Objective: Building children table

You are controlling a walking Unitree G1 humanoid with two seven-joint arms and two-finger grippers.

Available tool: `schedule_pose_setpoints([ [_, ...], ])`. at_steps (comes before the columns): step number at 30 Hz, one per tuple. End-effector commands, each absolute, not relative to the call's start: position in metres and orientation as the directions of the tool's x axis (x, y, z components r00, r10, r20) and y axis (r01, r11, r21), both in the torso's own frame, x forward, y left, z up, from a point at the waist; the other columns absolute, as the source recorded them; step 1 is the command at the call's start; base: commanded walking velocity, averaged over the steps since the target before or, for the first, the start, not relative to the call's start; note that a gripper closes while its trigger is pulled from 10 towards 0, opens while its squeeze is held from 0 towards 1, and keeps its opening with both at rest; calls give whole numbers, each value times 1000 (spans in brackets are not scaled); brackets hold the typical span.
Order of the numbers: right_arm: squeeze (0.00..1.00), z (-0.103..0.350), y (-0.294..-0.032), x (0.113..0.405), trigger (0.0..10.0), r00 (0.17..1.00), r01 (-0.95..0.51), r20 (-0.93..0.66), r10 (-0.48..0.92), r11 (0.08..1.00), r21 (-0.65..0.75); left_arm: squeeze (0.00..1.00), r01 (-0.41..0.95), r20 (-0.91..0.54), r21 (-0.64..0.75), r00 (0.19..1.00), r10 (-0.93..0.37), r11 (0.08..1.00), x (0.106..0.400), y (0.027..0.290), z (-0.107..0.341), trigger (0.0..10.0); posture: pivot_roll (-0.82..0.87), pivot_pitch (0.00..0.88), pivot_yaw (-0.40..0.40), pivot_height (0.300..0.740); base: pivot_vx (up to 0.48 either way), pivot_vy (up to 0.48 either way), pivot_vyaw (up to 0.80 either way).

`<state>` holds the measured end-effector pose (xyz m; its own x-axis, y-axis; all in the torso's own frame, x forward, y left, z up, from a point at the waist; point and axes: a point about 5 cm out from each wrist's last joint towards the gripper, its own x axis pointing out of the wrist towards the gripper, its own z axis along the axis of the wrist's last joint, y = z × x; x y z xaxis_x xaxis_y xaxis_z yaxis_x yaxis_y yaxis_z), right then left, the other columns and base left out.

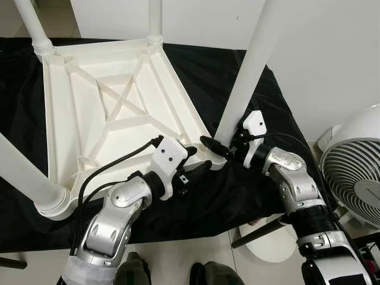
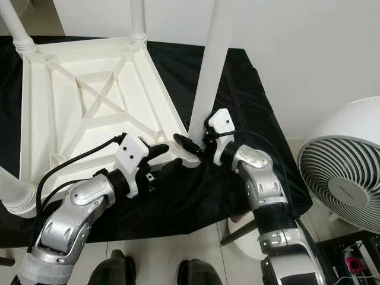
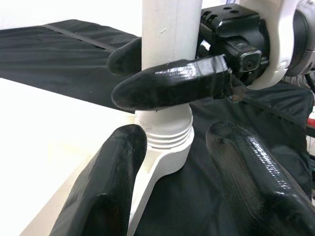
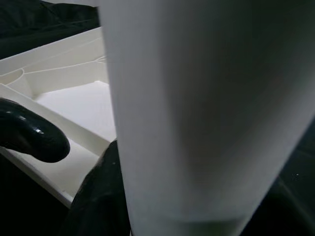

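Head views: upturned white plastic tabletop (image 1: pixel 113 107) lies ribs-up on a black cloth (image 1: pixel 237 196), four round legs rising from its corners. The right gripper (image 1: pixel 222 145) pinches the near-right leg (image 1: pixel 249 71), long axis upright, just above its socket. A white fan (image 1: pixel 356 172) stands beside the robot's right arm.

Left wrist view: left gripper (image 3: pixel 187 187) fingers spread either side of that corner socket (image 3: pixel 165 142).

Right wrist view: leg (image 4: pixel 206 113) fills the foreground.
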<state>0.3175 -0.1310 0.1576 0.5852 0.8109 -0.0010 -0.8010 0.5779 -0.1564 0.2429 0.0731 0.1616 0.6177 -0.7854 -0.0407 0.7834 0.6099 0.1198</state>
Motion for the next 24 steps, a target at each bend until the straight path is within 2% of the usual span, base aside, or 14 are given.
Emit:
schedule_pose_setpoints([
  [1, 0, 145, -133, 313, 0, 570, -818, -47, 820, 562, -123, 0, 756, -41, 116, 651, -758, 644, 244, 74, 162, 10000, 45, 70, -65, 740, 0, 0, 0],
  [9, 0, 137, -138, 311, 0, 603, -795, -66, 795, 591, -138, 0, 761, -43, 118, 646, -763, 638, 243, 73, 162, 10000, 41, 69, -61, 740, 0, 0, 0],
  [10, 0, 136, -140, 312, 0, 639, -767, -49, 768, 630, -125, 0, 763, -43, 118, 644, -764, 636, 243, 73, 162, 10000, 39, 70, -61, 740, 0, 0, 0],
  [11, 0, 136, -140, 312, 0, 639, -767, -49, 768, 630, -125, 0, 763, -43, 118, 644, -764, 636, 243, 73, 162, 10000, 39, 70, -61, 740, 0, 0, 0],
  [12, 0, 134, -139, 315, 3412, 713, -698, -38, 700, 704, -129, 0, 764, -43, 117, 642, -765, 634, 243, 73, 162, 10000, 36, 72, -62, 740, 0, 0, 0],
  [13, 0, 134, -139, 315, 3412, 713, -698, -38, 700, 704, -129, 0, 764, -43, 117, 642, -765, 634, 243, 73, 162, 10000, 36, 72, -62, 740, 0, 0, 0],
  [14, 0, 133, -137, 316, 10000, 775, -630, -30, 632, 767, -125, 0, 765, -44, 115, 641, -766, 633, 242, 72, 162, 10000, 33, 74, -63, 740, 0, 0, 0],
  [15, 0, 129, -134, 317, 10000, 846, -532, -26, 532, 841, -101, 0, 767, -44, 110, 639, -768, 632, 242, 71, 161, 10000, 33, 75, -66, 740, 0, 0, 0],
  [16, 0, 129, -134, 317, 10000, 846, -532, -26, 532, 841, -101, 0, 767, -44, 110, 639, -768, 632, 242, 71, 161, 10000, 33, 75, -66, 740, 0, 0, 0],
  [17, 0, 126, -132, 317, 10000, 895, -446, -30, 445, 891, -85, 0, 768, -45, 109, 637, -769, 631, 241, 70, 161, 10000, 33, 75, -66, 740, 0, 0, 0],
  [18, 0, 126, -132, 317, 10000, 895, -446, -30, 445, 891, -85, 0, 768, -45, 109, 637, -769, 631, 241, 70, 161, 10000, 33, 75, -66, 740, 0, 0, 0],
  [20, 0, 124, -128, 315, 10000, 960, -280, -24, 279, 959, -45, 0, 769, -46, 105, 637, -769, 630, 241, 70, 160, 10000, 32, 75, -72, 740, 0, 0, 0],
  [24, 0, 124, -123, 312, 10000, 988, -154, -21, 154, 988, -10, 0, 769, -47, 102, 637, -770, 630, 241, 70, 159, 10000, 30, 70, -73, 740, 0, 0, 0],
])
